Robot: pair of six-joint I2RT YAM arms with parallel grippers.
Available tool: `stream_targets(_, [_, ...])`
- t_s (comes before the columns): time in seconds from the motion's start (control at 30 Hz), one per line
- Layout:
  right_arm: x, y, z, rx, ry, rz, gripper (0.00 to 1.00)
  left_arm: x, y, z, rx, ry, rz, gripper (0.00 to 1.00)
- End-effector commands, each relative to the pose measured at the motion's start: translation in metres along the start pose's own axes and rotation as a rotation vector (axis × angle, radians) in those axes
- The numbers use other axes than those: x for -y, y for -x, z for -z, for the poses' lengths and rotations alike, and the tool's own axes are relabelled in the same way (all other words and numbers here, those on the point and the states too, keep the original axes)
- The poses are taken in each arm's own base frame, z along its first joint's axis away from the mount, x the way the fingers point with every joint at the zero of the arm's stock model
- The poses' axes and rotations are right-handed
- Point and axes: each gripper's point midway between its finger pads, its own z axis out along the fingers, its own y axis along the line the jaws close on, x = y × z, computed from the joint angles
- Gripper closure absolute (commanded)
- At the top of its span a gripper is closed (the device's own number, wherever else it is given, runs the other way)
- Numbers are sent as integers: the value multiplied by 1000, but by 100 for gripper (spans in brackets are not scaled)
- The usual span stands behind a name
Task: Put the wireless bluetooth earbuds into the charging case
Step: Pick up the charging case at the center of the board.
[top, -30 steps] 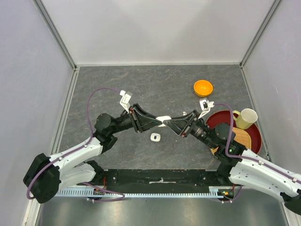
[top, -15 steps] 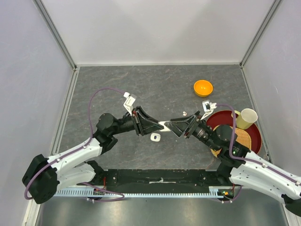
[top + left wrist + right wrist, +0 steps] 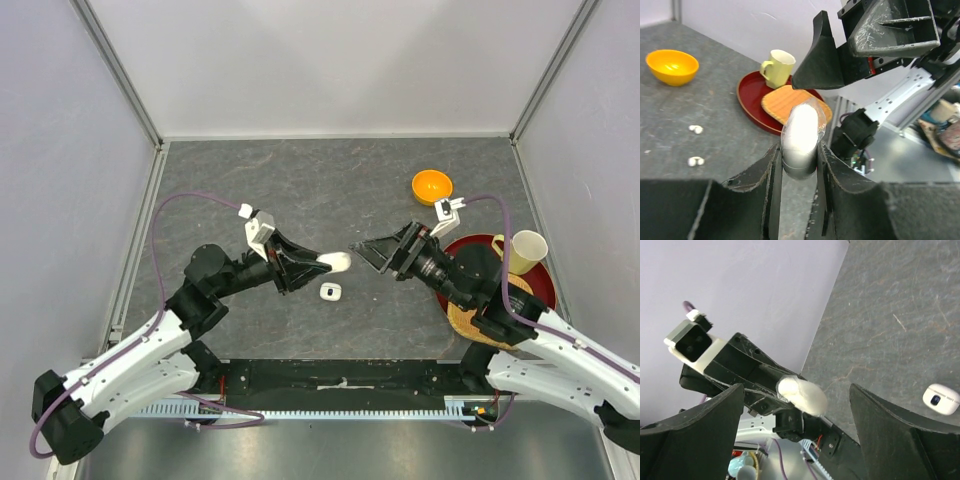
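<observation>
While the left claw (image 3: 322, 264) is clamped on a white pill-shaped charging case (image 3: 800, 134), holding it above the table (image 3: 220, 180) with the rounded top poking out past the fingertips, the right claw (image 3: 362, 252) faces it from the right. Its jaws are spread wide with nothing between them, close to the case but not touching it. A second charging case (image 3: 331, 291) lies on the table just to the near side of the pair. The earbuds (image 3: 695, 129) are in neither claw: the left wrist view shows small white pieces lying loose on the table, between the claws and the orange bowl (image 3: 432, 186), too small to count surely. The held case looks shut, though a glint at its top leaves that uncertain, so the step in hand seems to be opening the lid. To do it well, the left claw should grip only the lower body, leaving the lid free, and hold steady while the right claw meets the lid's edge with one fingertip and lifts gently. A hard push could twist the smooth shell out of the grip. Each earbud then wants a light pinch, stem downwards. The red tray (image 3: 470, 250) with its cup (image 3: 527, 250) and woven mat (image 3: 790, 100) sits apart at the right.
</observation>
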Motion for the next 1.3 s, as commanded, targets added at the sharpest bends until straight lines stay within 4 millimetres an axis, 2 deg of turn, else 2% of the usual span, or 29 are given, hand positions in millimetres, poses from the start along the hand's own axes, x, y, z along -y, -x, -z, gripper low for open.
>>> stream_targets(0.0, [-10,-9,-2,-83,-25,-109,8,-11,22,6,18,78,-232,98])
stream_targets(0.07, [-20,-15,-3,-130,-8,-137,8,-13,24,7,18,88,-264,98])
stream_targets(0.2, [-20,-34,-15,-227,-26,-189,8,-11,29,7,22,86,-287,98])
stream_targets(0.37, [-20,-42,-21,-253,-16,-218,11,-10,27,5,15,72,-289,98])
stream_targets(0.7, [-1,-55,-28,-258,-37,-358,16,-5,30,7,49,60,-254,98])
stream_targets(0.8, [0,-56,-29,-249,-6,-422,19,-3,32,8,63,57,-247,98])
stream_targets(0.87, [-6,-49,-31,-222,34,-461,22,-3,32,8,67,55,-242,98])
stream_targets(0.9, [-2,-51,-31,-221,31,-472,23,-3,32,8,69,57,-240,98])
stream_targets(0.93, [-8,-45,-31,-205,67,-480,23,-2,33,8,74,54,-240,98])
stream_targets(1.27, [-17,-33,-33,-164,146,-547,24,-3,29,8,65,49,-229,98])
